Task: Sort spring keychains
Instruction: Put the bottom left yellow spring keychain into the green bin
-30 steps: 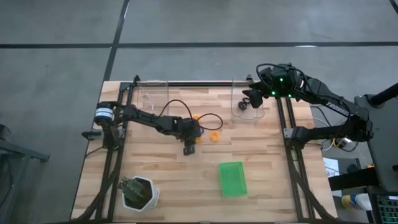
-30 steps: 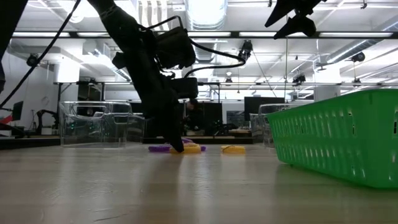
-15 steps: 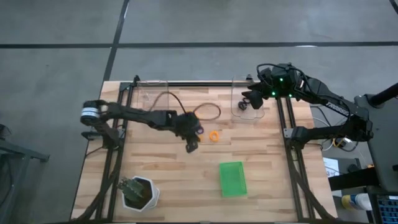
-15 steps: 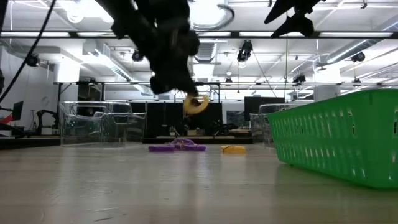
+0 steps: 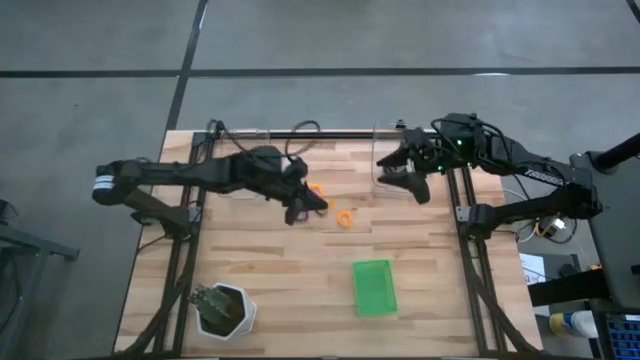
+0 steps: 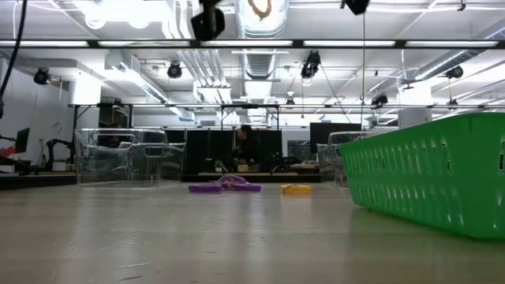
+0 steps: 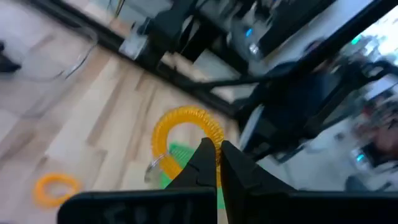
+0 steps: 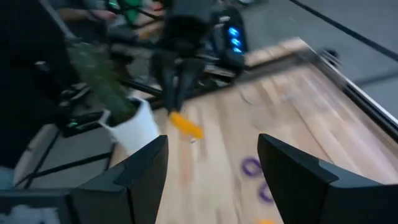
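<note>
My left gripper [image 5: 303, 205] is high above the table's middle, shut on an orange-yellow spring keychain [image 7: 186, 124], which also shows at the low view's top as the same keychain [image 6: 260, 8]. A second orange-yellow keychain [image 5: 345, 218] lies flat on the wood to its right. Purple keychains [image 6: 225, 187] and that orange one [image 6: 296, 189] lie on the table. My right gripper [image 8: 212, 140] is open and holds nothing; it hovers by the far-right clear bin [image 5: 395, 165]. My left gripper pinches the orange-yellow keychain's coil [image 7: 208, 142] between its two fingertips, at one spot of the ring. The fingers point about level toward the table's right. The ring is lifted clear of the table, and a small metal clip [image 7: 153, 171] dangles from it.
The green tray [image 5: 374, 287] sits near the table's front edge, right of middle. A white pot with a plant [image 5: 222, 308] stands at the near left. A second clear bin [image 5: 245, 150] is at the far edge, left of middle.
My left gripper has taken the orange-yellow keychain off the table beside the purple ones and risen with it, shifting a little toward the far edge; the ring is now lifted clear. My right gripper has swung from over the far-right bin to face the table's left.
</note>
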